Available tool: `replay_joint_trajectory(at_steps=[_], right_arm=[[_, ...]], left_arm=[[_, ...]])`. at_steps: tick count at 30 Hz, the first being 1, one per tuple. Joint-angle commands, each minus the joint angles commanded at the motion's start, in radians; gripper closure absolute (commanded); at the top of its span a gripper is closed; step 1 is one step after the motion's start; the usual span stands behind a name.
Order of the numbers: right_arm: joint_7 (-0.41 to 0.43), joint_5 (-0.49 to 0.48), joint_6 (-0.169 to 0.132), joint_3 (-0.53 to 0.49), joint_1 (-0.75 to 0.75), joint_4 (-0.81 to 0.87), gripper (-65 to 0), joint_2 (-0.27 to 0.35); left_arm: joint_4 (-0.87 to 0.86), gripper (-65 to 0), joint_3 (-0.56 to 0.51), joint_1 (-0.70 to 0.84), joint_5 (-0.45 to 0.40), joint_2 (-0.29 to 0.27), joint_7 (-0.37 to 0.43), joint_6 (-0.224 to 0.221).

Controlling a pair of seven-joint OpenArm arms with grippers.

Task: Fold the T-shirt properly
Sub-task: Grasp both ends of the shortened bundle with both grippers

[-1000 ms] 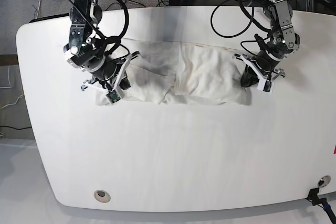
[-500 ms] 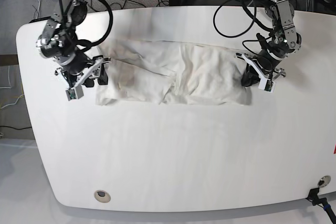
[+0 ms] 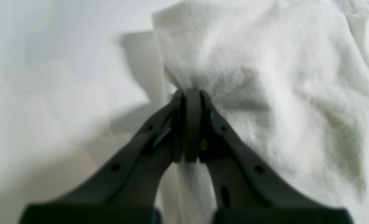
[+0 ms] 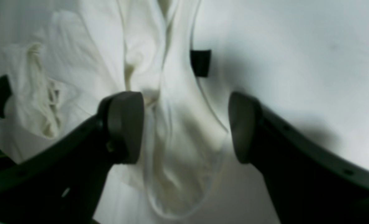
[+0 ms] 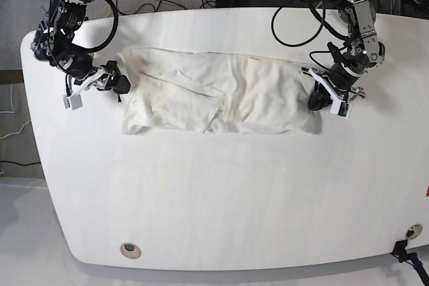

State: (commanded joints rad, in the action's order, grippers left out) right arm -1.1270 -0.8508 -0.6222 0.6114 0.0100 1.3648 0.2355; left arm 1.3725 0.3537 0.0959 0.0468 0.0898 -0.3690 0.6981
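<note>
Left gripper (image 3: 187, 93) pinches the T-shirt (image 5: 221, 95) edge tight; right gripper (image 4: 184, 127) gapes wide over loose cloth, gripping nothing.

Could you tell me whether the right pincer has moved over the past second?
Yes. In the base view the right pincer has swung outward off the T-shirt toward the table's near end edge.

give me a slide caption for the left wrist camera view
Left gripper shut on an edge of the white T-shirt, pinching the fabric above the table.
</note>
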Motion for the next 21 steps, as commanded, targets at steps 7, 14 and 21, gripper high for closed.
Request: replay_joint_trajectory(at_steps=[7,14,21], right_arm=[[-0.006,-0.005,-0.002,-0.009,0.002,0.0,-41.4,-0.02],[-0.052,-0.005,-0.002,-0.009,-0.003,0.002,-41.4,-0.069],[-0.054,-0.005,-0.002,-0.051,-0.003,0.003,-41.2,-0.095]], left_arm=[[0.003,0.0,0.0,0.003,0.0,0.0,0.0,0.0],[0.005,0.0,0.0,0.005,0.0,0.0,0.0,0.0],[0.005,0.0,0.0,0.005,0.0,0.0,0.0,0.0]])
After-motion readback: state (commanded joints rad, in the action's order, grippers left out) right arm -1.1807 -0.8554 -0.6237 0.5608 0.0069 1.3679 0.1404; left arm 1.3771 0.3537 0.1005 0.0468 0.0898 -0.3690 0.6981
